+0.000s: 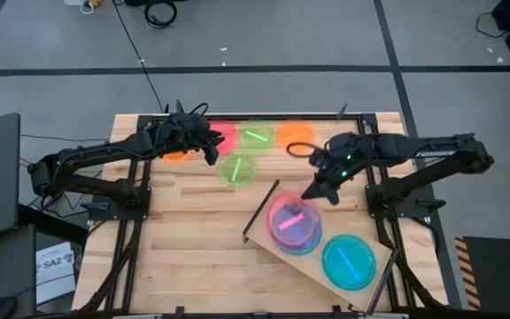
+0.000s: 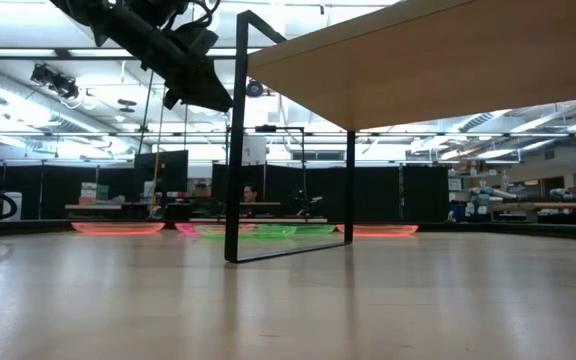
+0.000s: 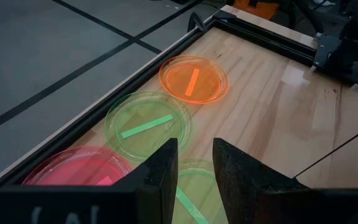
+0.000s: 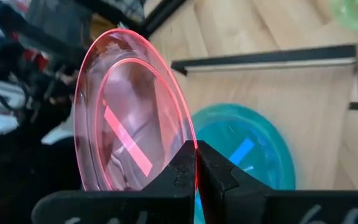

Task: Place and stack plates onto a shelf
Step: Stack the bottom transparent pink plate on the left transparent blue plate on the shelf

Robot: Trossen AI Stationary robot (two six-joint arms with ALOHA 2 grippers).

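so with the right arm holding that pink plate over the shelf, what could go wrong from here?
1. The right gripper pinches the pink plate only by its rim edge; it could slip or swing.
2. A blue plate already lies on the shelf below; a release off-centre may not nest.
3. The left gripper hovers open over a green plate, crowded by neighbours.
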